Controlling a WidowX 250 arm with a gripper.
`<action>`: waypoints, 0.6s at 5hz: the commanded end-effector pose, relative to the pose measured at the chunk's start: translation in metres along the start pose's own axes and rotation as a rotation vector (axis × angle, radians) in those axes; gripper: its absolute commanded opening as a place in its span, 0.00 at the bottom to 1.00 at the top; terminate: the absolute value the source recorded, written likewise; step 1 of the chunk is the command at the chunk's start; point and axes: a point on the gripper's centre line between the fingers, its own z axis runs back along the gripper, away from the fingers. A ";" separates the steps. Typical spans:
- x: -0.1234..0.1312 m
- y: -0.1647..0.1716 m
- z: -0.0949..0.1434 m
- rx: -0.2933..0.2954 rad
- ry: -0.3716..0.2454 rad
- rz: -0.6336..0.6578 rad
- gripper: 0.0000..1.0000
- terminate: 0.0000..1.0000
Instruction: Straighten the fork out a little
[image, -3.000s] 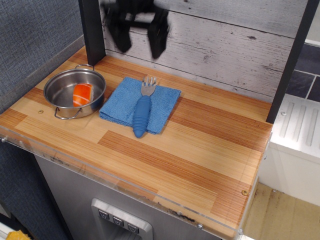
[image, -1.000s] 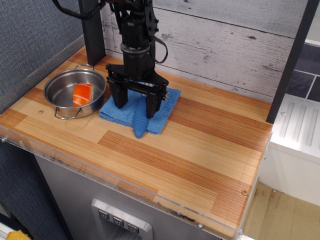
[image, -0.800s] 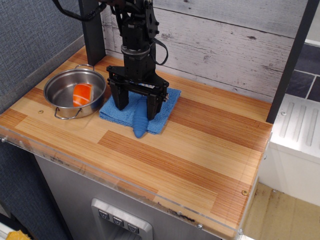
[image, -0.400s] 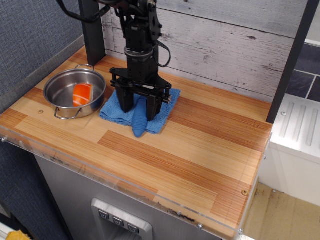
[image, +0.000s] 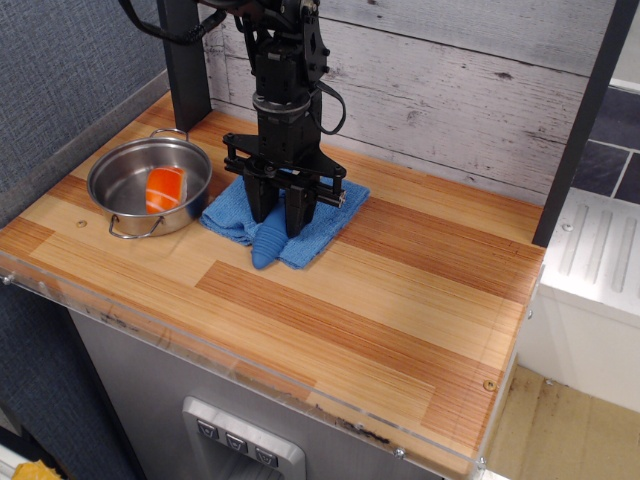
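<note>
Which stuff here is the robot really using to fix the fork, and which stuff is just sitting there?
Being used:
- the fork, blue handle sticking out below the fingers
- the end effector, fingers closed in on either side of the fork

Just sitting there:
- the blue cloth under the fork
- the metal pot
- the orange thing inside the pot

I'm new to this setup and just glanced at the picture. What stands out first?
The black hand stands in the middle of the blue cloth, its fingers closed around the fork with only the blue handle tip showing. To the left sits a steel pot with an orange block inside.
</note>
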 end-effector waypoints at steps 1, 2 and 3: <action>0.006 0.005 0.015 0.006 -0.029 0.018 1.00 0.00; 0.006 0.004 0.014 0.007 -0.023 0.013 1.00 0.00; 0.007 0.001 0.013 0.013 -0.021 -0.003 1.00 0.00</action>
